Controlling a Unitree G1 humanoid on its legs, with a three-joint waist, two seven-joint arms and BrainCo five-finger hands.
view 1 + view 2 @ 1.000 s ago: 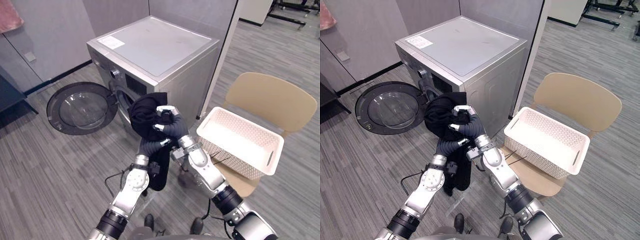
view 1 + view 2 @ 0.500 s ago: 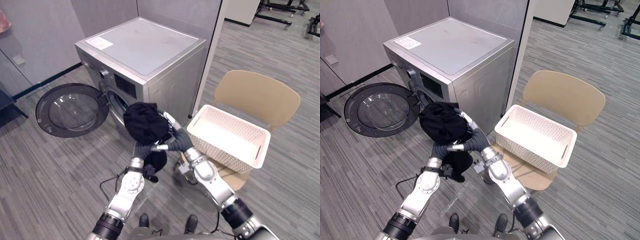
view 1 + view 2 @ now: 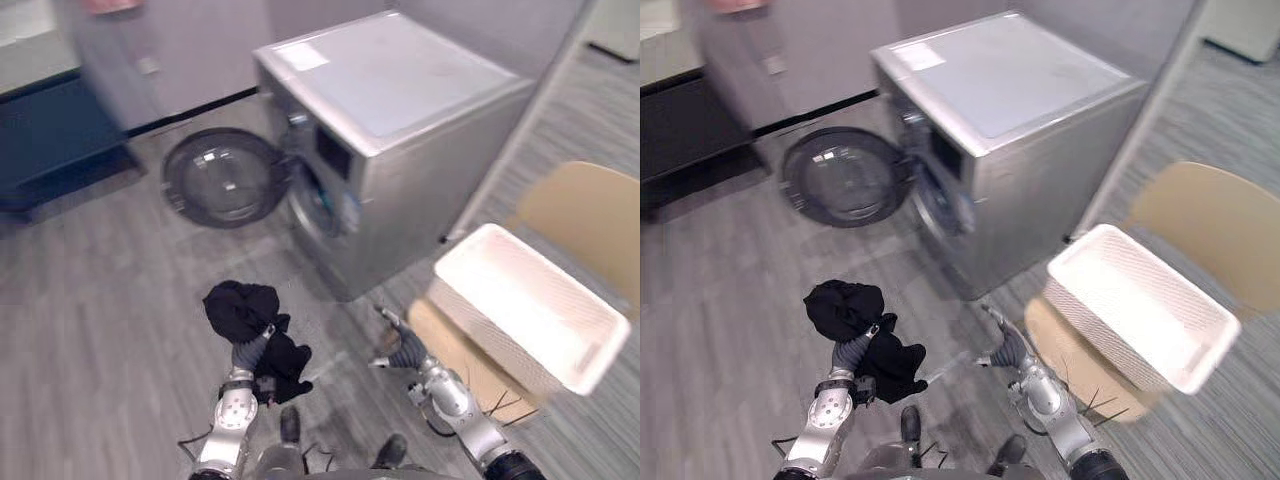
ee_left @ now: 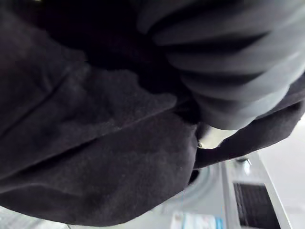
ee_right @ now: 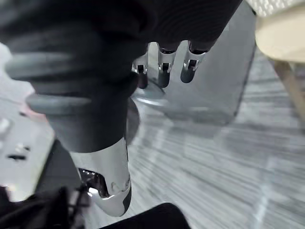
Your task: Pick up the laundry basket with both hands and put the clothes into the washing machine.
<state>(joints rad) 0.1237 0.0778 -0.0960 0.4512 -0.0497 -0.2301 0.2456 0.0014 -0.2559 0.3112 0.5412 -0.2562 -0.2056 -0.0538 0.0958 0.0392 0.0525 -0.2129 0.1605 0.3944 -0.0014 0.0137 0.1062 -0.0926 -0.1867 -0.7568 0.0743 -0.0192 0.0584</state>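
a bundle of black clothes (image 3: 240, 308) sits bunched on top of the left hand (image 3: 243, 355) and hangs down beside its wrist, held up off the floor (image 3: 100, 300). the cloth wraps the hand so closely that i cannot tell how it grips. the right hand (image 3: 395, 347) is just across from it, released and empty, well apart from the bundle. the washing machine (image 3: 420, 130) stands ahead of both hands, its round door (image 3: 222, 180) swung wide open. the white basket (image 3: 530, 300) rests on a tan chair (image 3: 590, 210) beyond the right hand and looks empty. the step in hand seems to be loading the clothes. the next move likely calls for carrying the bundle forward and low to the drum opening.
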